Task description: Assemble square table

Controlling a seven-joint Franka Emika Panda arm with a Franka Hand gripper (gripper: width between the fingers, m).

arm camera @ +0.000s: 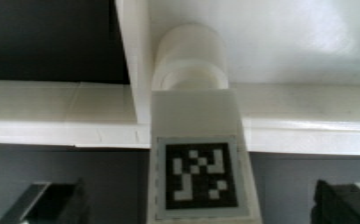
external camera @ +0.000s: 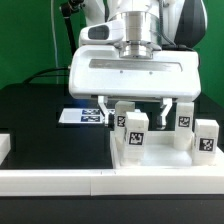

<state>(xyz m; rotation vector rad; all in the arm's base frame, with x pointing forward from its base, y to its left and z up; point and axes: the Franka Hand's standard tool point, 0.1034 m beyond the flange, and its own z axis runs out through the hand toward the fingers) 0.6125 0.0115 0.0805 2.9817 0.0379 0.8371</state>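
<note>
Exterior view: the gripper [external camera: 146,105] hangs at frame centre with jaws spread wide, directly over a tagged leg [external camera: 134,129] standing upright on the square table top [external camera: 150,156] at lower right

Wrist view: that leg [arm camera: 198,140] stands free between the open fingers [arm camera: 49,203], its long axis running straight away from the camera

Your hand [external camera: 137,106] hangs with its fingers spread either side of an upright leg [external camera: 135,128] — in the wrist view that leg [arm camera: 200,140] fills the gap between them, with clearance on both sides. Two more legs [external camera: 185,115] crowd close on the exterior view's right, and one close behind the upright leg. The black bench [external camera: 35,115] toward the exterior view's left lies open, apart from the marker board [external camera: 84,115] lying flat.
</note>
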